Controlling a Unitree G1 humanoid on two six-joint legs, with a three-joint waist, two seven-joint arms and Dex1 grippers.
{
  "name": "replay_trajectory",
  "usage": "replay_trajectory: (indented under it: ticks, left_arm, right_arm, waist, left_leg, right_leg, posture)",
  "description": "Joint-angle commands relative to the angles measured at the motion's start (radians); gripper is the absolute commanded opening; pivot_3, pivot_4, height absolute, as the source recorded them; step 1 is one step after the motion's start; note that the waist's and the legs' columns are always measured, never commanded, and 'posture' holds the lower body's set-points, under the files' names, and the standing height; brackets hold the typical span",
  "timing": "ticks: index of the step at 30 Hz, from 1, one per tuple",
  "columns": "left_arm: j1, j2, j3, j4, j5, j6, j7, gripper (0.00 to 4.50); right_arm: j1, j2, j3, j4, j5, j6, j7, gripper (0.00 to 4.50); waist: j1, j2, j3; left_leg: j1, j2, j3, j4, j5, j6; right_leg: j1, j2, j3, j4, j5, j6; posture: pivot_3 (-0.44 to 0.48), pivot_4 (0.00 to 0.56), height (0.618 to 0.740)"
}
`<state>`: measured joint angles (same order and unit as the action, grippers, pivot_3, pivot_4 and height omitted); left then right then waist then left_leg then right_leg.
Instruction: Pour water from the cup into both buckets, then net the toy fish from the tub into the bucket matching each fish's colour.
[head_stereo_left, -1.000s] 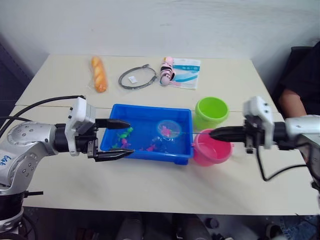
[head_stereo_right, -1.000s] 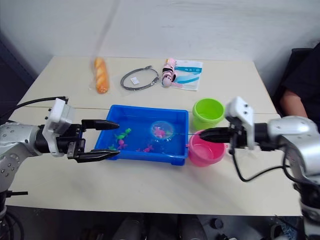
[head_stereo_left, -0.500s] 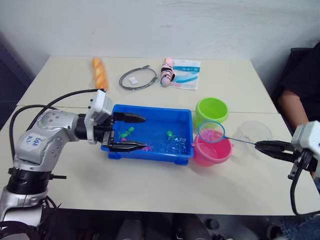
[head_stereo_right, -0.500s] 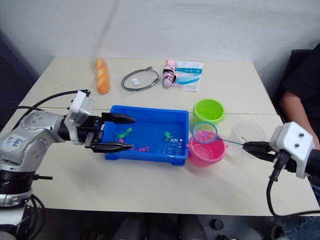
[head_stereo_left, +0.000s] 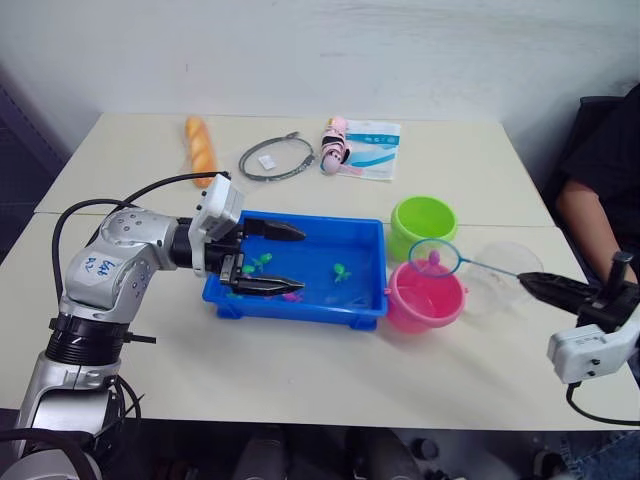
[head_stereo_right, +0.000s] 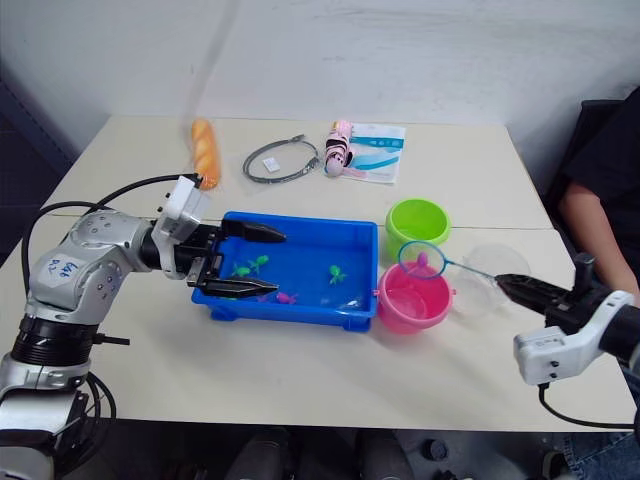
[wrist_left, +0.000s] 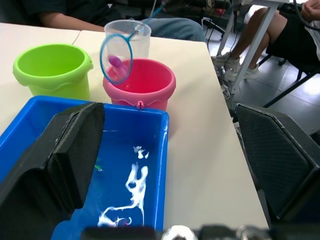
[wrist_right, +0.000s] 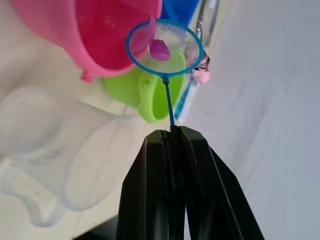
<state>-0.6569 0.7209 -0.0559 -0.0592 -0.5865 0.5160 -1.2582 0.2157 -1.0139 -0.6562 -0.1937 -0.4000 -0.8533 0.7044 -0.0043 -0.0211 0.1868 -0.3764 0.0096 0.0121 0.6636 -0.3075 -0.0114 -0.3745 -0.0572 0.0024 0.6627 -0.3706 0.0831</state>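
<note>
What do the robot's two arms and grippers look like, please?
Silver-grey rounded arm shells, the left arm with a white label bearing blue handwriting, white boxy wrist blocks and loose black cables. The left gripper and right gripper each have two tapered black fingers.

Lighting: bright, even, overhead; soft shadows beneath the tub (head_stereo_left: 300, 262). White glare on its water. Foreground fingers blurred.

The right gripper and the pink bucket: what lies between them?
In the left eye view, the clear cup stands between the right gripper and pink bucket; the net handle passes over it.
</note>
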Motion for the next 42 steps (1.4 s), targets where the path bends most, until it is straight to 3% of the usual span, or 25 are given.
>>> replay_trajectory:
  ticks: [1,4,9,13,22,31,35,38,42]
  left_arm:
    - [-0.017,-0.003,0.009,0.007,0.011,-0.017,-0.013,4.48]
    - [-0.018,-0.006,0.011,0.013,0.016,-0.02,-0.013,4.48]
    - [-0.01,-0.003,0.018,0.014,0.028,-0.027,-0.011,4.48]
    - [-0.003,0.006,0.02,0.009,0.042,-0.031,-0.01,4.48]
    - [0.043,0.043,0.056,-0.049,0.03,0.002,0.016,4.48]
    - [0.069,0.063,0.081,-0.085,0.026,0.027,0.04,4.48]
    - [0.081,0.063,0.091,-0.102,0.022,0.037,0.051,4.48]
    - [0.096,0.063,0.095,-0.119,0.019,0.04,0.058,4.48]
    - [0.121,0.075,0.103,-0.126,0.022,0.047,0.057,4.48]
  right_arm:
    - [0.083,-0.002,-0.04,-0.044,0.0,-0.1,-0.016,0.0]
    - [0.067,0.015,-0.109,-0.036,-0.077,-0.09,-0.073,0.0]
    - [0.061,0.007,-0.113,-0.04,-0.104,-0.095,-0.116,0.0]
    - [0.085,-0.017,-0.034,-0.048,-0.035,-0.103,-0.102,0.0]
    - [0.039,-0.064,-0.032,0.052,-0.075,-0.11,-0.16,0.0]
    - [0.064,-0.127,0.074,0.098,-0.045,-0.194,-0.153,0.0]
    - [-0.02,-0.137,0.027,0.178,-0.106,-0.163,-0.226,0.0]
    - [0.018,-0.158,0.094,0.143,-0.049,-0.213,-0.194,0.0]
    - [-0.065,-0.153,0.115,0.155,0.117,-0.046,-0.192,0.0]
  waist:
    - [0.0,0.0,0.0]
    - [-0.001,0.0,0.0]
    - [-0.005,0.0,0.0]
    - [-0.009,0.0,0.0]
    - [-0.02,0.0,0.0]
    - [-0.023,0.0,0.0]
    - [-0.024,0.0,0.0]
    - [-0.024,0.0,0.0]
    - [-0.027,0.0,0.0]
  left_leg:
    - [0.001,0.0,0.0,-0.001,0.0,0.0]
    - [0.001,0.0,0.0,0.0,0.0,0.0]
    - [0.004,0.0,0.002,-0.001,0.0,0.0]
    - [0.005,0.0,0.002,-0.001,0.0,0.0]
    - [0.005,0.001,0.002,-0.001,0.0,0.0]
    - [0.007,0.001,0.003,-0.001,0.0,0.0]
    - [0.006,0.0,0.002,-0.001,0.0,0.001]
    - [0.006,0.001,0.003,-0.001,0.0,0.001]
    - [0.006,0.001,0.003,-0.001,0.0,0.001]
  right_leg:
    - [0.001,0.0,0.0,0.0,0.0,0.0]
    - [0.001,0.0,0.0,0.0,0.0,0.0]
    - [0.003,0.001,0.002,0.0,0.0,0.0]
    - [0.003,0.0,0.002,0.0,0.0,0.001]
    - [0.004,0.001,0.003,0.0,0.0,0.001]
    - [0.005,0.0,0.003,0.0,0.0,0.0]
    - [0.005,0.0,0.003,0.0,0.0,0.001]
    - [0.005,0.0,0.003,0.0,0.0,0.001]
    - [0.005,0.001,0.004,0.0,0.0,0.001]
  posture:
    - [0.0,0.15,0.74]
    - [0.0,0.15,0.74]
    - [0.0,0.15,0.74]
    - [0.0,0.15,0.74]
    - [0.0,0.15,0.74]
    - [0.0,0.15,0.74]
    - [0.0,0.15,0.74]
    - [0.0,0.15,0.74]
    - [0.0,0.15,0.74]
